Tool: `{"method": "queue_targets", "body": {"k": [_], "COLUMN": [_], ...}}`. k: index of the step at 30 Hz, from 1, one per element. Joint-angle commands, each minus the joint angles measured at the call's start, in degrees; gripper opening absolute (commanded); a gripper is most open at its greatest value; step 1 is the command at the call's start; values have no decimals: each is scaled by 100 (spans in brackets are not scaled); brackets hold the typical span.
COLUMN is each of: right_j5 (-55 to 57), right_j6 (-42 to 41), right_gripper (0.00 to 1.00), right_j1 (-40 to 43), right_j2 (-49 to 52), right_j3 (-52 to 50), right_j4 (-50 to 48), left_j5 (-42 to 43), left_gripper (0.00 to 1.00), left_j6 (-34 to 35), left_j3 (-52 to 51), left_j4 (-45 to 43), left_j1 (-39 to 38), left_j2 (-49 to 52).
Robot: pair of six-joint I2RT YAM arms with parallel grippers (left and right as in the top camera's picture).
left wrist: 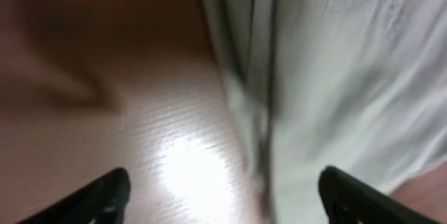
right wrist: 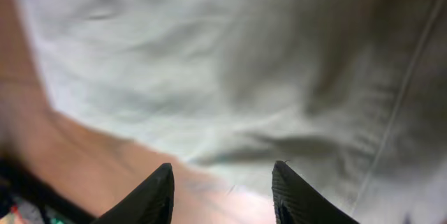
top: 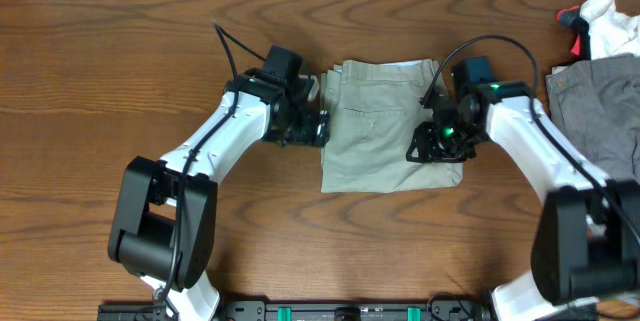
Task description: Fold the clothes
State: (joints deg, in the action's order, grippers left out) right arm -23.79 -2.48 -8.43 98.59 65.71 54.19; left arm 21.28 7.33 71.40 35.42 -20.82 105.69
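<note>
The shorts (top: 385, 126) are lying in the middle of the surface (top: 150, 41) as a doubled-over rectangle, long axis running from the far side toward the robot, with what looks like the waistband pointing away. The left fingers (left wrist: 105, 196) are hanging released, wide apart, over its left edge, and the right fingers (right wrist: 150, 196) are likewise released at its right edge. A further fold seems to be getting set up, calling for the left fingers alone to pinch the shorts.
</note>
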Motion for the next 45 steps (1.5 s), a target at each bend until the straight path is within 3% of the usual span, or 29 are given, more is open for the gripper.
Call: {"method": "queue_targets", "body": {"k": [1, 11, 18, 21, 23, 27, 28, 33, 40, 45], "right_j5": [-216, -216, -214, -216, -216, -216, -216, -214, -214, -214], "right_j6": [166, 166, 168, 168, 166, 168, 168, 170, 170, 168], "right_gripper": [45, 44, 44, 43, 42, 41, 41, 40, 39, 39], "right_j1": [37, 26, 26, 26, 26, 26, 26, 26, 28, 26], "right_j2": [-417, -636, -636, -636, -636, -636, -636, -636, -636, -636], "right_j3": [136, 136, 136, 136, 136, 136, 136, 136, 136, 136], "right_j4": [107, 260, 280, 282, 302, 350, 369, 487, 501, 496], "left_j5": [424, 1915, 1987, 1904, 1626, 1362, 1366, 1366, 1357, 881], "left_gripper": [94, 94, 88, 64, 40, 10, 6, 6, 6, 6], "left_j6": [704, 949, 929, 929, 929, 929, 931, 903, 107, -407], "left_j3": [-2, -2, -2, -2, -2, 0, 0, 116, 188, 184], "left_j4": [-260, -944, -1106, -1246, -1257, -1281, -1281, -831, -422, 133], "left_j1": [28, 24, -81, -140, -179, -214, -210, 42, 885, 1707], "left_j2": [195, 1239, 1397, 1397, 1397, 1397, 1384, 820, -927, -1211]}}
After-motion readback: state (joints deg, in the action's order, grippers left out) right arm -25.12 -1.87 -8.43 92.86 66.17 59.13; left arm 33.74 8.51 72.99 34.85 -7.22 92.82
